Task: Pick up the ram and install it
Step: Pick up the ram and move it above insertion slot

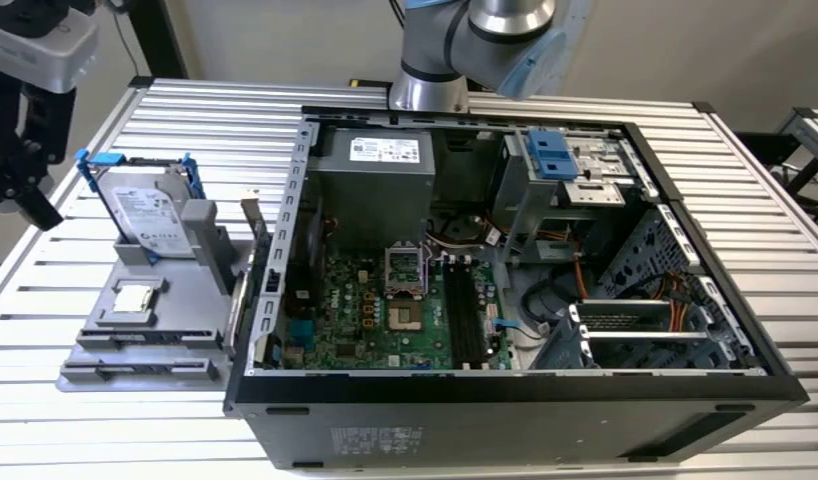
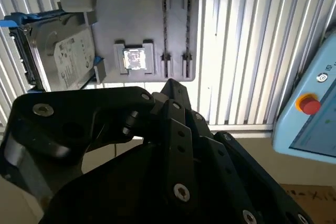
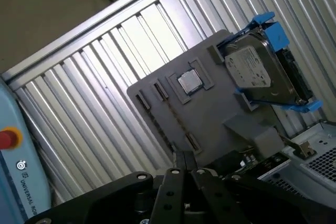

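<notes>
In the exterior view the gripper (image 1: 36, 205) hangs over the desk's (image 1: 783, 200) edge at the exterior view's left, apart from a grey moulded tray (image 1: 182, 320); the desk is ribbed bright aluminium; a silver hard drive (image 1: 149, 215) in a blue plastic frame stands upright in the tray; the open computer case (image 1: 516, 400), black sheet steel, lies mid-desk, its green motherboard (image 1: 369, 320) carrying long black slots (image 1: 465, 315) that look unfilled.

In the second wrist view the gripper's black linked arms meet in one narrow tip, pressed together with nothing between them; beyond it the tray's matt face shows two long thin grooves (image 2: 164, 24) with end clips, a small square metal chip (image 2: 134, 59) in a pocket beside them, and the hard drive at the tray's far side; where the ram lies I cannot tell, since the grooves read as thin dark lines and no green board is plain.

In the first wrist view the tip (image 3: 182, 157) points toward the tray's groove end, well short of it.

My judgement: the reach for the ram is barely begun; a thin, stiff, flat stick is best pinched across its broad faces near the middle, with the gripper square to a groove and spread before it comes down, keeping clear of the hard drive.
</notes>
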Tool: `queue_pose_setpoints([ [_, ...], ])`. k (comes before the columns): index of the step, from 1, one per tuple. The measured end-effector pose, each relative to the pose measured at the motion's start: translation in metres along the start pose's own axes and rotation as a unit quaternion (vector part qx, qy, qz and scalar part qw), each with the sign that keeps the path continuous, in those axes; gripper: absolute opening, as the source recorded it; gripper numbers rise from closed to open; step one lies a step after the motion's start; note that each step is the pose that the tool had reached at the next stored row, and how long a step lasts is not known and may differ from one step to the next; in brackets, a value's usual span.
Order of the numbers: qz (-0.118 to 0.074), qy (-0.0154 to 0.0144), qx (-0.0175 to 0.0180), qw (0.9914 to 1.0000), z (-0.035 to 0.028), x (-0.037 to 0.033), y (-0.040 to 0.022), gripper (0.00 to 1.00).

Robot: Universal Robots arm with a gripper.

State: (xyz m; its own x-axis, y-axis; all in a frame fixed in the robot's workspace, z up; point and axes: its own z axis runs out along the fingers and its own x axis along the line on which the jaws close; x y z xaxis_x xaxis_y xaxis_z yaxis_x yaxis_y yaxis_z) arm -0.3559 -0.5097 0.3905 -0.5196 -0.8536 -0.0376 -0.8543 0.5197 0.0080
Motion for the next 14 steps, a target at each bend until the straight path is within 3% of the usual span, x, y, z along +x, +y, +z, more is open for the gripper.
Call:
queue_pose_setpoints([
  [3,-0.027,0.0001,-0.0009,0.99963,0.0001,0.0000,-0.0001,0.00],
  [6,-0.054,0.0000,-0.0014,0.99854,0.0000,0.0000,-0.0001,0.00],
  [10,-0.091,0.0001,-0.0025,0.99586,0.0001,0.0000,-0.0001,0.00],
  [14,-0.127,0.0004,-0.0038,0.99193,0.0001,0.0000,-0.0001,0.00],
])
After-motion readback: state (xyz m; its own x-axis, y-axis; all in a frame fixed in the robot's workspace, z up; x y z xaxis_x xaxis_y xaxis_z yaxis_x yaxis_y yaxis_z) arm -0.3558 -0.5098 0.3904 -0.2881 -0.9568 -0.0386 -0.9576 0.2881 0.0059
